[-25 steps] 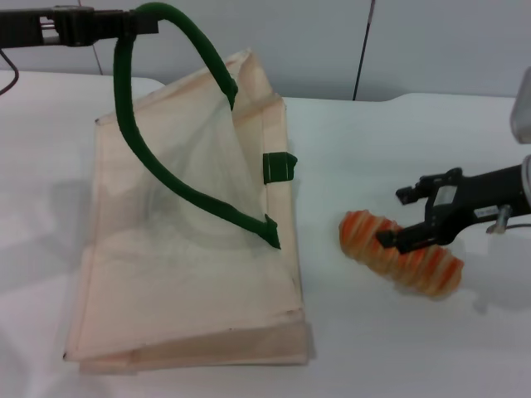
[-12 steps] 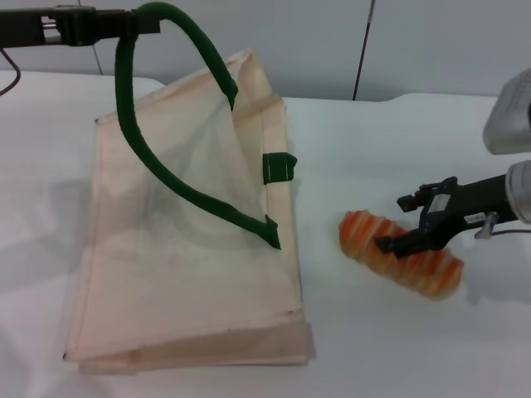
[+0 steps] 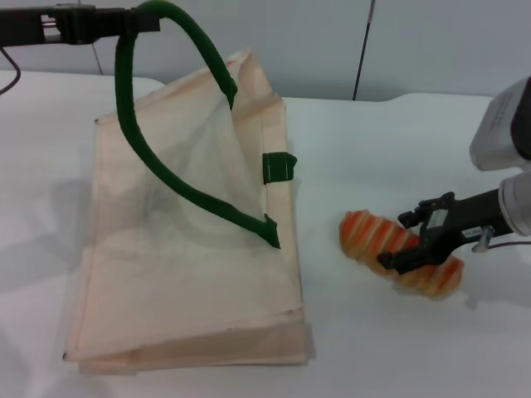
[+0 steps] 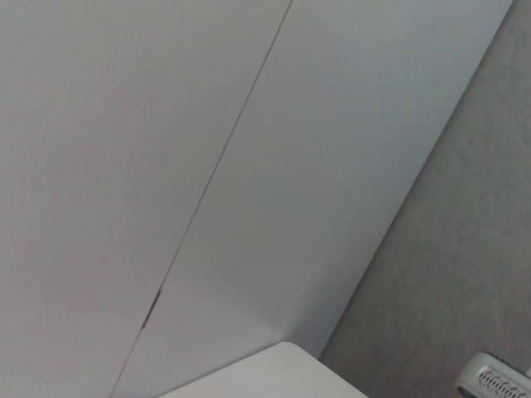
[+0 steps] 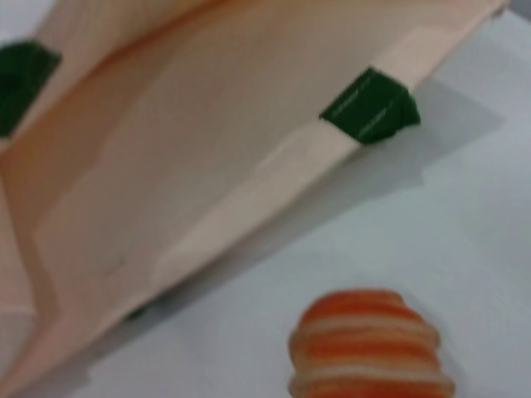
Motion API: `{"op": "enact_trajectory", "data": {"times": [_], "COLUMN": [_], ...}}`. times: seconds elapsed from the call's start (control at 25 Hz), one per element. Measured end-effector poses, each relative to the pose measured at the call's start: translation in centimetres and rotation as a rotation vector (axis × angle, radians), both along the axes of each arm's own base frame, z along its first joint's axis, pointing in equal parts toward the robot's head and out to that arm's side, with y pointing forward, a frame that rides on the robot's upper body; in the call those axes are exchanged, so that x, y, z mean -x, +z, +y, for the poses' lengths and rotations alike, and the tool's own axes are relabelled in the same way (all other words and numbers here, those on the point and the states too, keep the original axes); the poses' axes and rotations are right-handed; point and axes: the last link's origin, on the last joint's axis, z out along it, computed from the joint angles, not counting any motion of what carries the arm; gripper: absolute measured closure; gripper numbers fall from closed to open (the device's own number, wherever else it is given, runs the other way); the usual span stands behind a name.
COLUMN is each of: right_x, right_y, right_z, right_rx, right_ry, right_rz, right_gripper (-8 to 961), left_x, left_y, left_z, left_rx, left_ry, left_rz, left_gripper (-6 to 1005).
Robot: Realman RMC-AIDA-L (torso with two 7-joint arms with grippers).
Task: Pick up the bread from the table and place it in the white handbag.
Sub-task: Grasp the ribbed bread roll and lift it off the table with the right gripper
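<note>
The bread (image 3: 371, 235), a loaf striped orange and cream, lies on the white table (image 3: 373, 141) to the right of the white handbag (image 3: 182, 274). My right gripper (image 3: 400, 241) is low over the loaf's right half, open, with one dark finger on each side of it. In the right wrist view the bread (image 5: 369, 348) sits close, with the handbag's open mouth (image 5: 191, 149) beyond it. At the far left my left gripper (image 3: 133, 21) is shut on a green handle (image 3: 166, 178), holding the bag's upper side lifted.
A second green handle end (image 3: 280, 167) sticks out at the bag's right edge, between bag and loaf. A grey wall with a dark seam (image 3: 362, 50) stands behind the table. The left wrist view holds wall panels (image 4: 249, 166), a table corner, grey floor and part of a pale device.
My right gripper has sunk lower and shifted slightly toward the table's front, over the bread. The loaf, the bag and the left arm have stayed put.
</note>
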Motion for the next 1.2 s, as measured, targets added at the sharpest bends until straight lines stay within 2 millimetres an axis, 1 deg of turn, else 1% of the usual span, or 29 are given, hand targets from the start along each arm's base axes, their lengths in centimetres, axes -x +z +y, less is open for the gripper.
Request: {"op": "enact_trajectory", "data": {"times": [0.16, 0.64, 0.76, 1.2], "right_x": [-0.49, -0.26, -0.32, -0.05], "right_y": [-0.40, -0.80, -0.82, -0.56], "right_z": [0.11, -0.07, -0.09, 0.00], "right_rx": [-0.013, 0.018, 0.023, 0.026], "right_ry": [-0.004, 0.038, 0.043, 0.060], "right_rz": [-0.024, -0.044, -0.050, -0.039], "right_gripper": [61, 62, 150, 270], "left_x": [-0.03, 0.05, 0.05, 0.22], "left_y": [0.01, 0.05, 0.05, 0.01], "left_z": [0.02, -0.03, -0.03, -0.13], "left_rx": [-0.001, -0.003, -0.004, -0.003], "left_ry": [-0.001, 0.001, 0.000, 0.005], "left_rz": [-0.001, -0.002, -0.002, -0.004], "left_gripper": [855, 855, 855, 854]}}
